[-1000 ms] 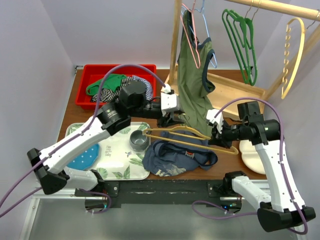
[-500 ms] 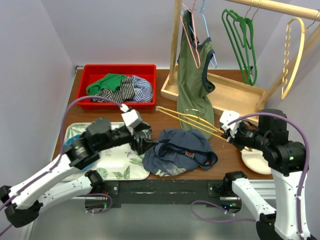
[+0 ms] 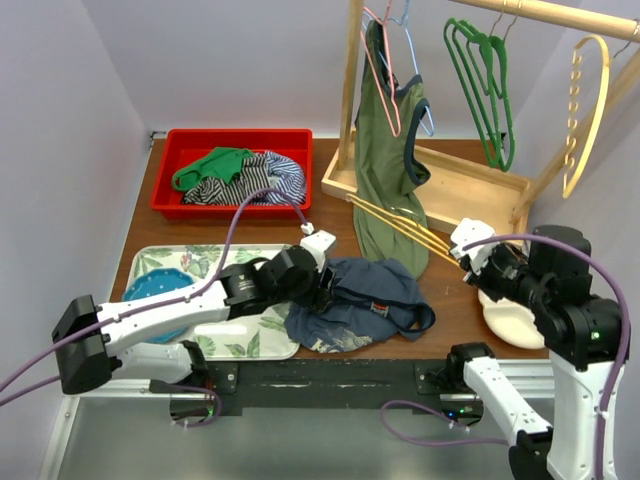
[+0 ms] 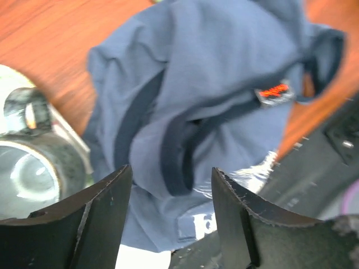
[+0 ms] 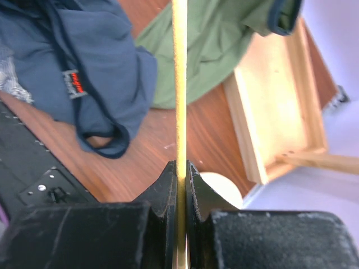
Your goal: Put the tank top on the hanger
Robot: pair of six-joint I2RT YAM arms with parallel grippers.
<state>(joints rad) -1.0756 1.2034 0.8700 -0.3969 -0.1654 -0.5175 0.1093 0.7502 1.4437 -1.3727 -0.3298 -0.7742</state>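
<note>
The navy-blue tank top [image 3: 365,300] lies crumpled on the table near its front edge, with dark straps and a small red label showing [image 4: 213,84]. My left gripper [image 3: 325,290] hovers over the top's left side. It is open, its fingers [image 4: 171,171] astride a fold of the cloth without touching it. My right gripper [image 3: 470,258] is shut on the mustard-yellow hanger [image 3: 405,225]. The hanger slants in the air above the top toward the back left. In the right wrist view the hanger [image 5: 179,84] appears edge-on, pinched between the fingers [image 5: 180,163].
An olive-green tank top [image 3: 385,150] hangs from the wooden rack [image 3: 470,185] just behind the hanger. Green hangers [image 3: 485,90] and a holed yellow hanger [image 3: 590,100] hang further right. A red bin [image 3: 180,140] holds clothes; a leaf-patterned tray [image 3: 240,340], grey cup [image 4: 28,168] and white dish [image 3: 510,320] are nearby.
My left gripper moved away from the hanger, swung down to the tank top's left side and stands open. The right gripper raised the hanger up and right, turning it edge-on.
</note>
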